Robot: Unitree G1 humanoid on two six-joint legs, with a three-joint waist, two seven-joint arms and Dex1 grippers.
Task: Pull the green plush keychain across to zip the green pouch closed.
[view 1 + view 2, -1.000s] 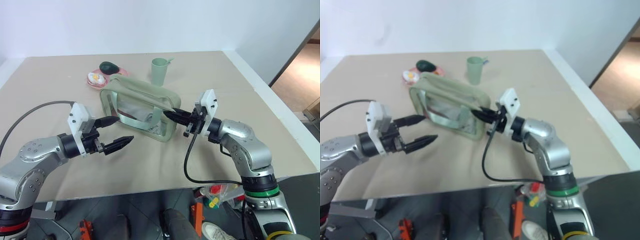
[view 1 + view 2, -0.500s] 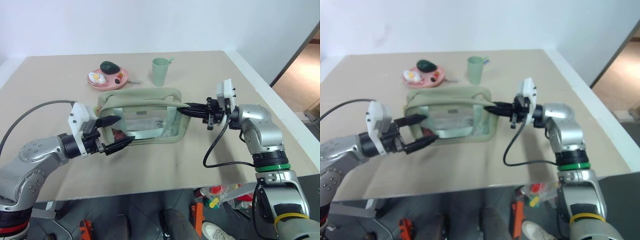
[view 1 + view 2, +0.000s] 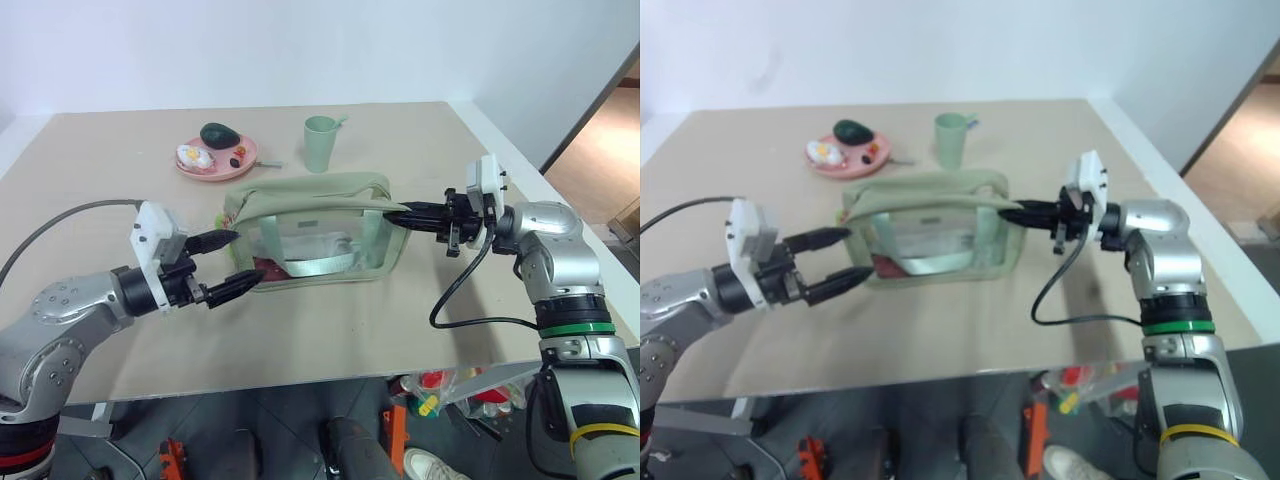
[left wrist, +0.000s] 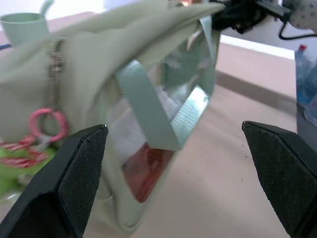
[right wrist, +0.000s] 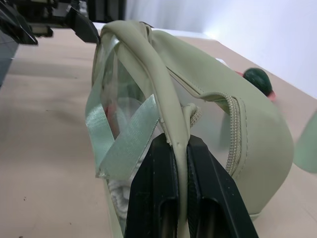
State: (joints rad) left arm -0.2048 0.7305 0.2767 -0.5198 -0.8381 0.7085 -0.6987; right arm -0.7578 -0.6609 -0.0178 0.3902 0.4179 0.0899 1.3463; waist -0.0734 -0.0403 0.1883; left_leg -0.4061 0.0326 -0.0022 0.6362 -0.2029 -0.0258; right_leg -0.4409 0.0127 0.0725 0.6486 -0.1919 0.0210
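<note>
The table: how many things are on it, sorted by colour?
Green: 4 – pouch, plush keychain, cup, avocado
Pink: 1 – plate
White and yellow: 1 – fried-egg toy on the plate
Total: 6, plus a few smaller things

Pouch (image 3: 310,225) mid-table btwn hands; plate (image 3: 215,160) & cup (image 3: 319,143) behind it
</note>
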